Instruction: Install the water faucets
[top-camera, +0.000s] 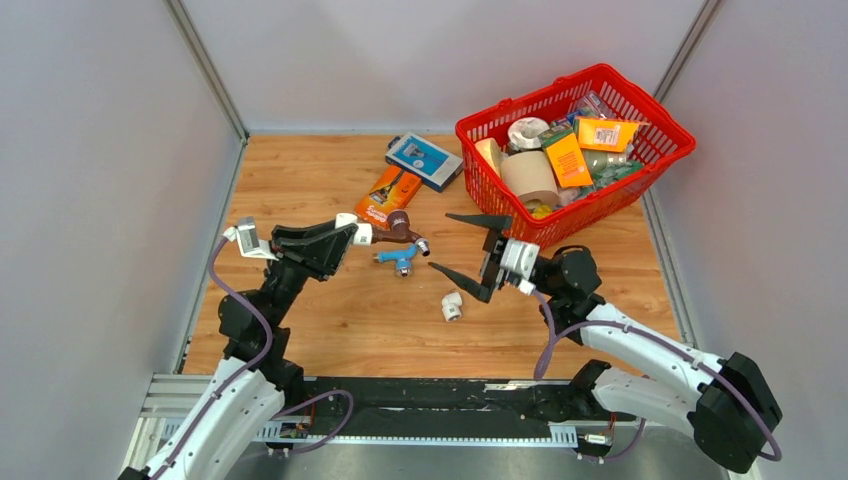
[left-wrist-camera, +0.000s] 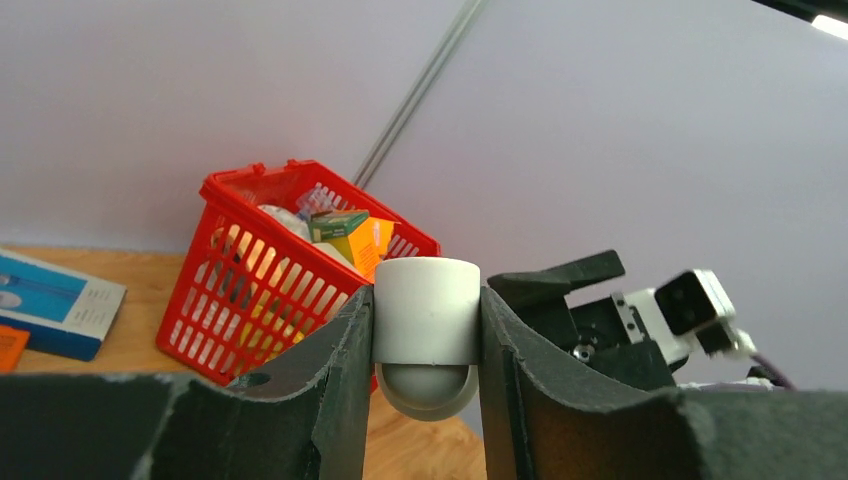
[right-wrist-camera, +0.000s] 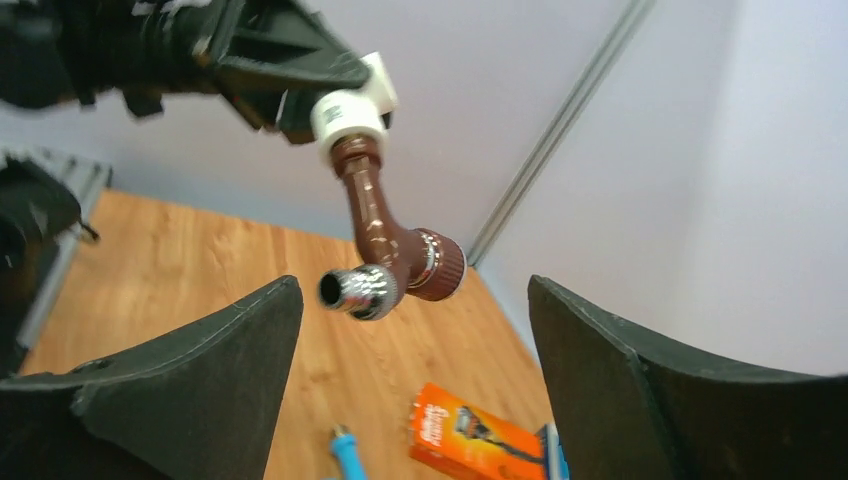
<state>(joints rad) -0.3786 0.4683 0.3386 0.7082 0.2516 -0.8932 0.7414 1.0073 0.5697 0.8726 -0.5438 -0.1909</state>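
Left fingers (left-wrist-camera: 345, 380) are clenched on a white elbow fitting (left-wrist-camera: 425, 320), held up off the tabletop (top-camera: 330, 320). The brown faucet (right-wrist-camera: 385, 235) hangs from that fitting by its threaded end and is still being screwed in, though we can't see how deep the thread goes. Right fingers (right-wrist-camera: 190, 380) are spread wide, nothing in them, just in front of the faucet.

Step in hand, as we judge it: keep screwing the 1st tap into its elbow. To do it well:
- keep the left grip firm and level so the brown tap doesn't swing
- bring the right fingers back onto the brown tap, grip and turn it again
- only afterwards take the blue faucet (top-camera: 398, 257), lying on the tabletop below the brown one, by its body, threads left free
- the spare white elbow (top-camera: 452, 306) sits near it, prob. its mate

Writing: orange pack (top-camera: 385, 192), blue box (top-camera: 425, 160) and the red basket's (top-camera: 575, 218) contents all carry print, but it's too small or blurred to read. No brand legible.
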